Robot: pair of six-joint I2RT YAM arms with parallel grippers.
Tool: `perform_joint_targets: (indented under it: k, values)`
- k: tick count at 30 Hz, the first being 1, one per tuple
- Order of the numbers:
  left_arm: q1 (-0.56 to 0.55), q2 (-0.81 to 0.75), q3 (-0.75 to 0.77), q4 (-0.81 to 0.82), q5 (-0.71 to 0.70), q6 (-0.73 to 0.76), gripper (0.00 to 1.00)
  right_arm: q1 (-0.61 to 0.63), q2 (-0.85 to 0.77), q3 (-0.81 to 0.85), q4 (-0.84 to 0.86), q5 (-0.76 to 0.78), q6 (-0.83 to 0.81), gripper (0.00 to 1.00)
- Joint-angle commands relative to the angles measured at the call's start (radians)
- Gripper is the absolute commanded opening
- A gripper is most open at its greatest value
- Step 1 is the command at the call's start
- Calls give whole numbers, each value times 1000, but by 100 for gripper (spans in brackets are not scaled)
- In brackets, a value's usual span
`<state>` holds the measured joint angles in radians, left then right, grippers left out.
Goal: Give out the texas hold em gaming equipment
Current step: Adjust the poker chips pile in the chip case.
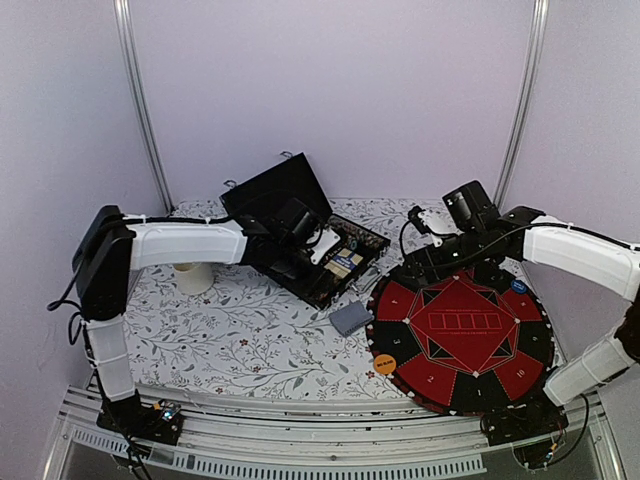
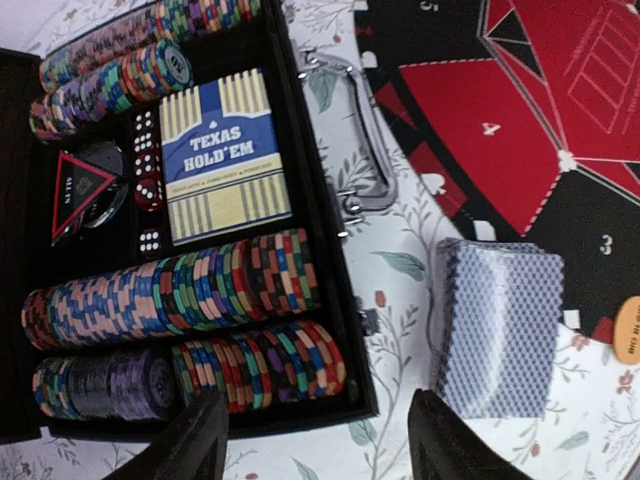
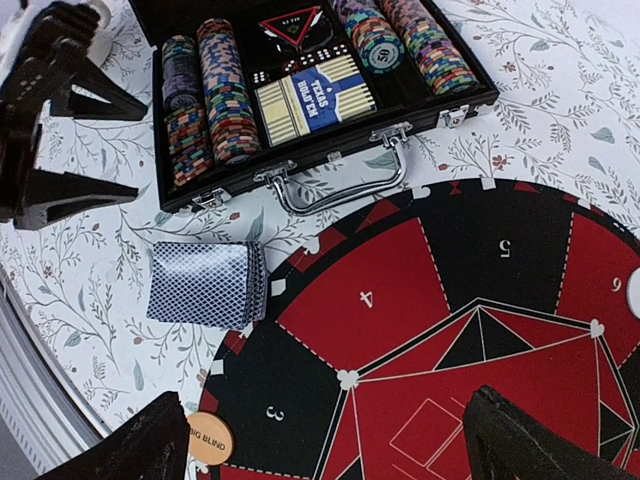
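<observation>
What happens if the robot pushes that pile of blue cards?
The card stack is loose, no box or band, so a push would probably fan it out. It lies flat on the tablecloth, so it likely won't roll or tip.

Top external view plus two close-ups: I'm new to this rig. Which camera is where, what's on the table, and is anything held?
Two robot arms are bolted at the near edge of the table. The top external view looks down from above and behind them. Each close-up comes from a wrist camera, its dark fingers at the bottom. The left gripper hovers at an open black case of poker chips and a boxed Texas Hold'em deck. The right gripper hangs over the round red and black poker mat. A loose deck of cards lies between case and mat; an orange Big Blind button sits at the mat's edge. Both grippers are open and empty.
</observation>
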<state>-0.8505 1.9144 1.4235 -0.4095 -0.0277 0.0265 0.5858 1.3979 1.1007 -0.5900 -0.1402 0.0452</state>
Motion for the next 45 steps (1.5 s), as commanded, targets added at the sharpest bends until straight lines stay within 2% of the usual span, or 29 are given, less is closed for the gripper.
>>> perform_joint_targets:
  k: [1, 7, 14, 21, 32, 37, 45]
  values:
    - [69, 104, 91, -80, 65, 46, 64, -7, 65, 2, 68, 3, -21, 98]
    - [91, 181, 125, -97, 114, 76, 66, -23, 138, 16, 71, 2, -34, 98]
    - [96, 210, 132, -97, 101, 72, 67, -38, 172, 15, 82, -20, -71, 98]
    - [107, 205, 136, -116, -76, 59, 54, -44, 203, 32, 75, -23, -86, 98]
    - [108, 170, 142, -123, -153, 56, 49, -48, 218, 44, 65, -23, -97, 98]
    - [100, 129, 128, -84, -23, 82, 53, -49, 216, 36, 66, -26, -99, 98]
    - [63, 65, 110, -21, 34, 101, 68, -49, 217, 27, 65, -45, -97, 98]
